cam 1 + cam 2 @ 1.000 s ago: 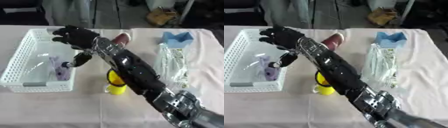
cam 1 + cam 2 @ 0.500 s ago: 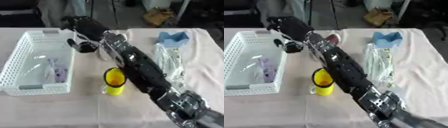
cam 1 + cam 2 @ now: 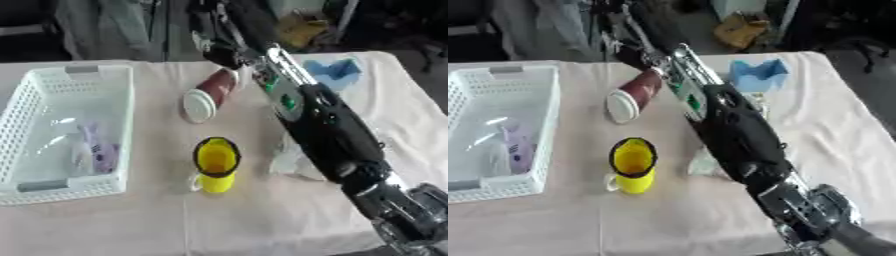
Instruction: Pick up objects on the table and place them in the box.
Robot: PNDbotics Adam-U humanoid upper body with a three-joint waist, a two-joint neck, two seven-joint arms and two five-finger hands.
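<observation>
My right arm (image 3: 328, 130) stretches diagonally across the desk (image 3: 262, 220) from the lower right corner toward the far edge. My right hand (image 3: 219, 37) sits at the far side of the desk, just above the base end of a dark red cup; it blurs into the dark background there, so I cannot tell whether its fingers are spread or curled, or whether they touch the cup.

The dark red cup (image 3: 213, 90) lies on its side with its white lid (image 3: 198, 106) facing toward me. A yellow mug (image 3: 215, 165) stands upright near the middle of the desk, nearer to me than the cup and apart from it. The white basket (image 3: 61, 82) sits at my left; inside it lies a clear bag (image 3: 66, 150) with a purple item (image 3: 103, 155) beside it. A blue holder (image 3: 756, 75) stands at the far right. A clear plastic packet (image 3: 289, 160) lies partly hidden under my forearm.

My left hand is out of sight.
</observation>
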